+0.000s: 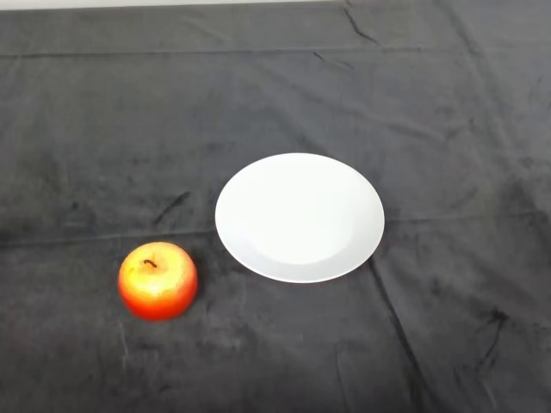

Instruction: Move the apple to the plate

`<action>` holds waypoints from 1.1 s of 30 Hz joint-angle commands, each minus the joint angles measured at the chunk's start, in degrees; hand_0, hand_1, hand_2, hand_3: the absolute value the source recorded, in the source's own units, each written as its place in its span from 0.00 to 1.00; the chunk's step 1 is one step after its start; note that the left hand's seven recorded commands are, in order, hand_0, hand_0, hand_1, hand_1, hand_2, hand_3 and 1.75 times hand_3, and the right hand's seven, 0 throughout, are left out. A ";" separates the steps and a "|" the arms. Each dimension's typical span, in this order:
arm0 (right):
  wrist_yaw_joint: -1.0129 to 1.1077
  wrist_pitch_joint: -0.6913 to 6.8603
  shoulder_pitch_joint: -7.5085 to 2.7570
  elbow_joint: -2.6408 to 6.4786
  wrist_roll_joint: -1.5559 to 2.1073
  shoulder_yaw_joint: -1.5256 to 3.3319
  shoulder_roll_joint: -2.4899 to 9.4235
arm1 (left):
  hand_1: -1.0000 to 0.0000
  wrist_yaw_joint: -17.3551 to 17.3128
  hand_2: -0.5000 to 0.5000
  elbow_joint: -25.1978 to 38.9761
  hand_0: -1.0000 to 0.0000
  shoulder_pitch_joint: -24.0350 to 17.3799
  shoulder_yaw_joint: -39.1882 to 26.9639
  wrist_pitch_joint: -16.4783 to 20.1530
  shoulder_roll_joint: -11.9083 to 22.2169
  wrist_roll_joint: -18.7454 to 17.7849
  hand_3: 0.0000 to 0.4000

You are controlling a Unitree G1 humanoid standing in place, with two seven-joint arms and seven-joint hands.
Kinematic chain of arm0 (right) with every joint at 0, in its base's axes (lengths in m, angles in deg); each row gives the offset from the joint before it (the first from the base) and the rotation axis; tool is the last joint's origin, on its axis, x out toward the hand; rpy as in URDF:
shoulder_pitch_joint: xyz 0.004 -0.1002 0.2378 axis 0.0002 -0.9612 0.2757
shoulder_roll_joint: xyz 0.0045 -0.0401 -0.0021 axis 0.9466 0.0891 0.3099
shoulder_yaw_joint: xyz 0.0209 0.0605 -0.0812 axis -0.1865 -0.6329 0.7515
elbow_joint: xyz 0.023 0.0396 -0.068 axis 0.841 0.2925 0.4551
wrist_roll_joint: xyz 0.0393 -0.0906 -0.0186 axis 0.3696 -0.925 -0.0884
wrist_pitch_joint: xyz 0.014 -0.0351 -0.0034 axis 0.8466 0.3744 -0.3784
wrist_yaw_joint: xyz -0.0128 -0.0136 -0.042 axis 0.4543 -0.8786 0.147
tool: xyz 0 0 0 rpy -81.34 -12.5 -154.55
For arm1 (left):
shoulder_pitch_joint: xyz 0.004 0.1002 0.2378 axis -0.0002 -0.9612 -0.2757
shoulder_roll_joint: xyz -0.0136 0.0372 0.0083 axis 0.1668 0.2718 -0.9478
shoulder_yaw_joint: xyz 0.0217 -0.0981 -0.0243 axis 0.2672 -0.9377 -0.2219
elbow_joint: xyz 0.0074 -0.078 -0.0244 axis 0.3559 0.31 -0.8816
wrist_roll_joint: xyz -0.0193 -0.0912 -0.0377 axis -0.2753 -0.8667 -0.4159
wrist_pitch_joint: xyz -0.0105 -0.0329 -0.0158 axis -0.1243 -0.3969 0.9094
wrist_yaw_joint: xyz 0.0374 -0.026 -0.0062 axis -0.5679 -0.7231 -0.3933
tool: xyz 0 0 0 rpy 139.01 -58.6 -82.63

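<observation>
glossy red-yellow apple point(157, 280) sits stem-up on wrinkled dark cloth point(430, 103), near smooth round white plate point(299, 217).

A red-and-yellow apple point(157, 280) sits upright on the dark cloth point(430, 103), stem up, at the lower left. A round white plate point(299, 217) lies near it, up and to the right, apart from it. The plate appears bare. Creases cross the cloth.
</observation>
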 commanded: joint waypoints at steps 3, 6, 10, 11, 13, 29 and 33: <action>-0.39 -0.05 0.20 -0.14 -0.13 -0.06 -1.55 | 1.00 -1.93 0.50 0.16 1.00 1.57 3.18 -1.51 -0.85 2.47 0.00; -0.39 -0.03 0.19 -0.16 -0.13 -0.06 -1.55 | 1.00 -3.36 0.50 0.63 1.00 1.18 4.96 -1.87 -1.18 3.84 0.00; -0.38 -0.01 0.17 -0.20 -0.12 -0.07 -1.55 | 1.00 -5.35 0.50 1.59 1.00 0.43 7.13 -2.38 -1.36 5.46 0.00; -0.38 -0.01 0.17 -0.21 -0.12 -0.07 -1.55 | 1.00 -5.74 0.50 1.83 1.00 0.25 7.52 -2.49 -1.37 5.75 0.00; -0.38 0.00 0.15 -0.24 -0.11 -0.07 -1.55 | 1.00 -6.79 0.50 2.60 1.00 -0.40 8.60 -2.84 -1.42 6.52 0.00; -0.35 0.14 -0.01 -0.54 -0.06 -0.12 -1.55 | 1.00 -16.60 0.50 13.54 1.00 -8.72 17.06 -6.09 -0.27 11.98 0.00; -0.34 0.19 -0.06 -0.64 -0.05 -0.13 -1.56 | 1.00 -19.82 0.50 16.86 1.00 -10.20 18.71 -6.05 0.43 12.64 0.00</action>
